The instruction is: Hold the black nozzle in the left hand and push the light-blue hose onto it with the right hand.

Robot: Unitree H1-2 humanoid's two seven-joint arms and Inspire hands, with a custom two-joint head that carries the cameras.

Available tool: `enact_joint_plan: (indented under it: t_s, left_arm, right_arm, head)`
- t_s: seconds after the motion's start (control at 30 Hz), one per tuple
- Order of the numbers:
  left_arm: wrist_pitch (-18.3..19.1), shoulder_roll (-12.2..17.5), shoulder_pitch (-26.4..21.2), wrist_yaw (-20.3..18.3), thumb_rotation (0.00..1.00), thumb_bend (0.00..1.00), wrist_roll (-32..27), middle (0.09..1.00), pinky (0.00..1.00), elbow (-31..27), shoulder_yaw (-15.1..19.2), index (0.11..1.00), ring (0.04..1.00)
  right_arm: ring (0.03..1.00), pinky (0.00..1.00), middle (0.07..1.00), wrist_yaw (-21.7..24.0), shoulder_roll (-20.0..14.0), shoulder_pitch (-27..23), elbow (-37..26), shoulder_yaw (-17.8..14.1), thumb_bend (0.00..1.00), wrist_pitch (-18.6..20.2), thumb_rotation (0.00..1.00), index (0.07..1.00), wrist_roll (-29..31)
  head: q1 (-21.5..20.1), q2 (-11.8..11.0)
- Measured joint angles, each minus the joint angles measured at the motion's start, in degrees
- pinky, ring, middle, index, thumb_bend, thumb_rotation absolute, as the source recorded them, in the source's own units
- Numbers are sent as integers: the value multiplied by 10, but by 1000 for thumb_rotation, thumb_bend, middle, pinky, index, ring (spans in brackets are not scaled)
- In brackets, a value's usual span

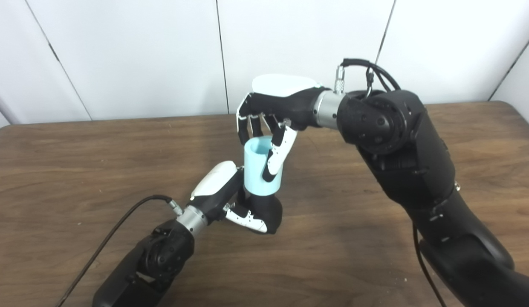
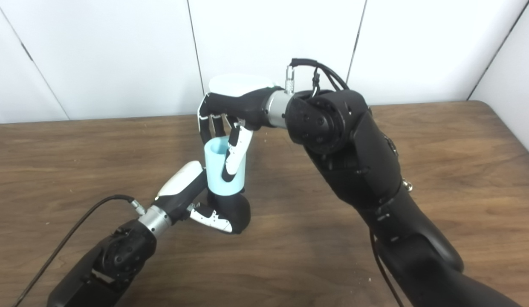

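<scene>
the nozzle (image 1: 264,211) sits near the middle of the table (image 1: 76,170), in the left hand (image 1: 230,200). the hose (image 1: 258,170) stands upright on top of the nozzle, touching it. the right hand (image 1: 273,115) is above the nozzle, its fingers (image 1: 276,155) wrapped around the hose.

Brown wood-grain table (image 1: 76,170), matt with a faint sheen. Light-blue hose (image 1: 256,170), smooth matt plastic by the look. Black nozzle (image 1: 270,211), smooth and slightly glossy. Glossy white and black plastic shells on both hands, brushed metal wrist collars.
</scene>
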Motion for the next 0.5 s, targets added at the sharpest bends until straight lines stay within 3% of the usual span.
enact_joint_plan:
  t_s: [0.2,0.4,0.5]
  left_arm:
    - [0,0,0,0,88,515,0,369,256,0,0,474,316]
    - [0,-1,0,-1,88,515,0,370,257,0,0,474,317]
    - [0,-1,0,-1,88,514,1,372,258,0,0,474,318]
  right_arm:
    - [260,175,406,-11,-10,4,-26,30,524,-9,0,511,-26]
    - [158,75,390,-38,-21,24,-55,51,525,-54,0,479,-62]
    - [135,52,438,-45,-21,30,-65,61,530,-79,0,474,-87]
  head:
    - [1,0]
    - [1,1]
    - [2,4]
